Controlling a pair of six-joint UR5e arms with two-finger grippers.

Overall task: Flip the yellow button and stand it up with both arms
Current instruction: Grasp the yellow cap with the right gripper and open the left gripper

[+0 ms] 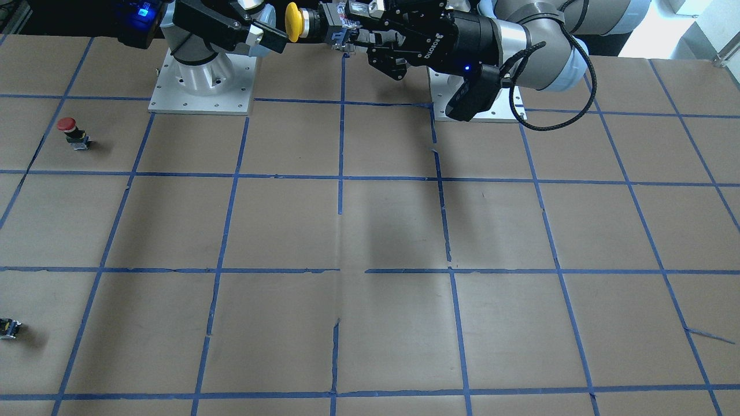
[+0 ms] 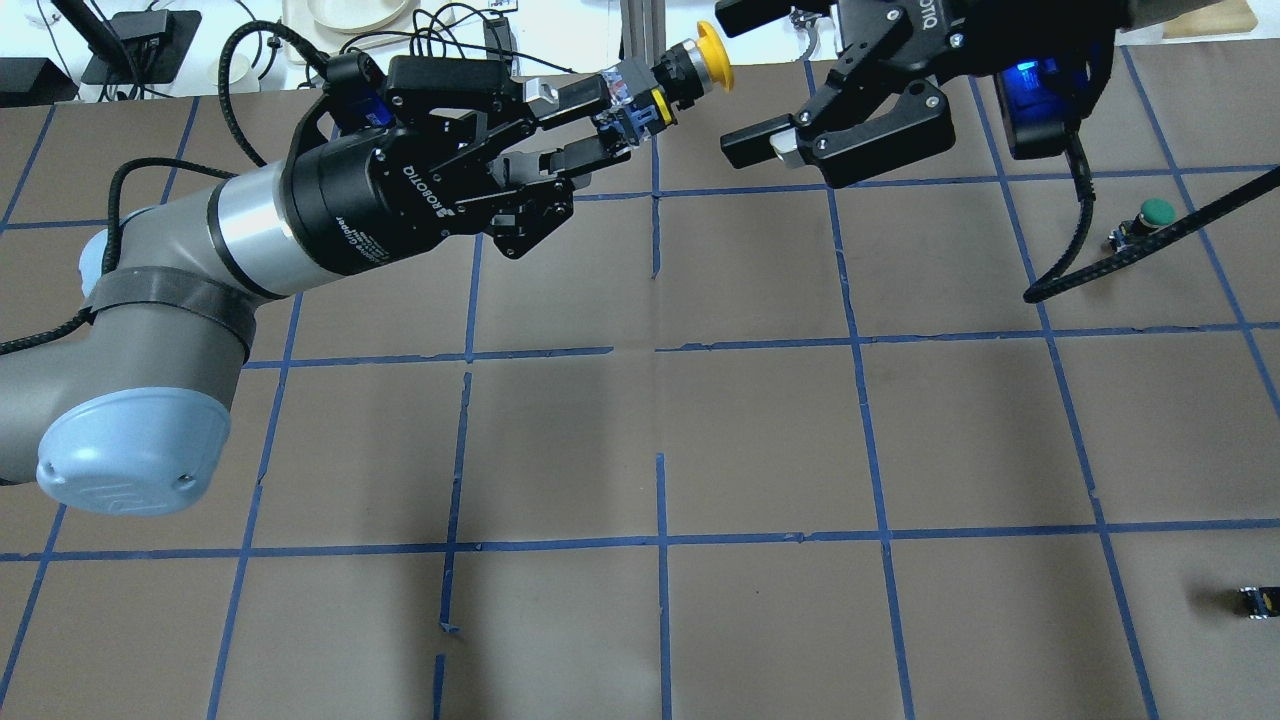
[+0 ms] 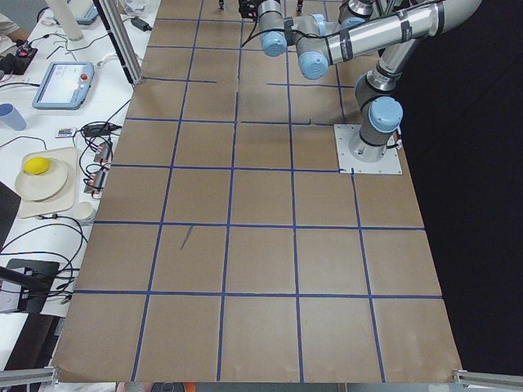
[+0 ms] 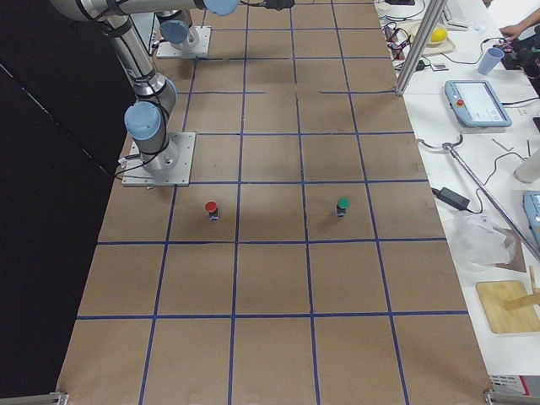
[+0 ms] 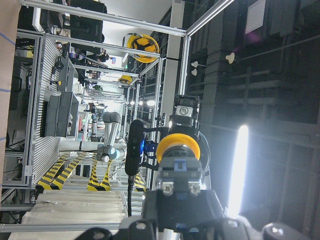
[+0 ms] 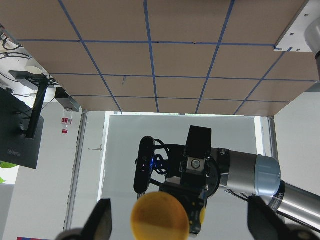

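Observation:
The yellow button (image 2: 700,62) is held in the air over the table's far middle, lying sideways. My left gripper (image 2: 615,118) is shut on its boxy switch body, with the yellow cap (image 1: 293,22) pointing away toward my right gripper (image 2: 728,82). The right gripper is open, one finger on each side of the cap, with gaps to both. The right wrist view shows the cap (image 6: 160,217) between its spread fingers (image 6: 100,222). The left wrist view shows the button (image 5: 178,150) end-on just past the left fingertips.
A red-capped button (image 1: 69,130) and a green-capped button (image 2: 1155,212) stand on the brown table on my right side. Both arm base plates (image 1: 202,86) sit at the robot's edge.

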